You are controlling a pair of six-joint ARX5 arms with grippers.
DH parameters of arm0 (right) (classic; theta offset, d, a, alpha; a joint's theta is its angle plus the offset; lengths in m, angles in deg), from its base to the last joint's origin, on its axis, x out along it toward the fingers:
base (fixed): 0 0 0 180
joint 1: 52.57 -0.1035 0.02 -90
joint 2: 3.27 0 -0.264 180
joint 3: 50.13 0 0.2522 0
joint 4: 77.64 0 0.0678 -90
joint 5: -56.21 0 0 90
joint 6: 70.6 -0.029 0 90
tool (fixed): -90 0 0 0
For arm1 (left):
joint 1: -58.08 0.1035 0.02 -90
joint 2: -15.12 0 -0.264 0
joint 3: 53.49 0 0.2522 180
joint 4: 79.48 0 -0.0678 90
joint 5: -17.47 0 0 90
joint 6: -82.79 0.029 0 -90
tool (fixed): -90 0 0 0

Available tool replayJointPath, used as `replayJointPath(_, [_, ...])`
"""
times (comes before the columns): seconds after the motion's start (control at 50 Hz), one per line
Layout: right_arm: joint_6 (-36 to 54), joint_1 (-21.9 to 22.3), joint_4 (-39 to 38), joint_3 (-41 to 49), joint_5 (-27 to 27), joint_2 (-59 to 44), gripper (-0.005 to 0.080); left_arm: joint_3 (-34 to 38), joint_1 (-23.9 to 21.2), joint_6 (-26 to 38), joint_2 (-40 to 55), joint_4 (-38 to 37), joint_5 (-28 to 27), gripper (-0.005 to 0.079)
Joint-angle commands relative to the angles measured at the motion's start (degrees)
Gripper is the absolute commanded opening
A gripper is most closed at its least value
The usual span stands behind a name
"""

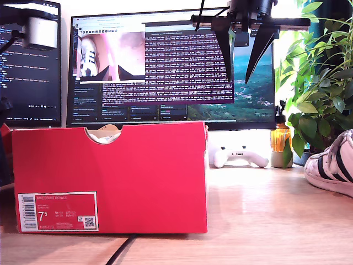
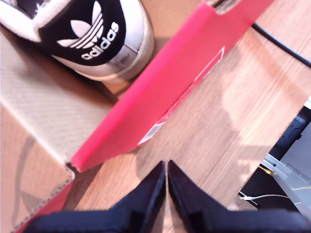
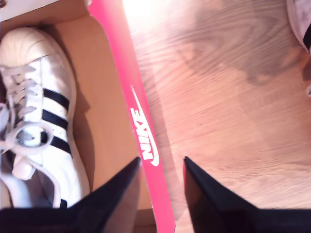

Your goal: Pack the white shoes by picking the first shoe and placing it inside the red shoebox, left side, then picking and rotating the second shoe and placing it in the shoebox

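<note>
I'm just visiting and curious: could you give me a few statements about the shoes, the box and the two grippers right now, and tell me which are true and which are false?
1. One white shoe already lies inside the red shoebox. True.
2. The other shoe is also in the box. False: it sits on the wooden table at the exterior view's right.
3. My first gripper is shut and holds nothing. True.
4. My second gripper grips a shoe. False: it is open and empty above the box's side wall.
5. The box's lid is closed. False: the box is open at the top.
</note>
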Motion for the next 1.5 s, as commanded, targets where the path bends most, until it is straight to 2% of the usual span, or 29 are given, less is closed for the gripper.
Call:
replayJointPath(0.0, [0.1,-0.3,0.0,0.7,1.1,3.3,0.0292,0.3,-0.3,0.4,0.6,0.5,0.0,-0.0018])
replayJointPath(0.2, [0.0,-0.6,0.2,0.7,4.4,6.8,0.0311,0.3,-0.3,0.4,0.6,0.5,0.0,-0.0018])
replayJointPath(0.28, [-0.3,-0.6,0.4,0.7,8.7,8.1,0.0312,0.3,-0.3,0.4,0.6,0.5,0.0,-0.0018])
replayJointPath(0.5, [-5.6,-0.6,0.5,0.7,10.8,10.6,0.031,0.3,-0.3,0.4,0.6,0.5,0.0,-0.0018])
replayJointPath(0.64, [-10.7,-0.4,0.6,0.9,14.2,10.6,0.0312,0.3,-0.3,0.4,0.6,0.5,0.0,-0.0018])
replayJointPath(0.82, [-19.0,2.8,0.6,1.7,13.1,10.6,0.0362,0.3,-0.3,0.4,0.6,0.5,0.0,-0.0018])
replayJointPath(0.98, [-24.3,5.7,0.7,3.6,10.8,10.6,0.0496,0.3,-0.3,0.4,0.6,0.5,-0.1,-0.0018])
replayJointPath(1.18, [-29.7,7.5,0.7,12.8,5.4,11.0,0.05,0.3,-0.3,0.4,0.6,0.5,0.0,-0.0018])
replayJointPath(1.48, [-36.4,7.7,0.7,26.6,4.6,16.5,0.0497,0.3,-0.3,0.4,0.6,0.5,0.0,-0.0018])
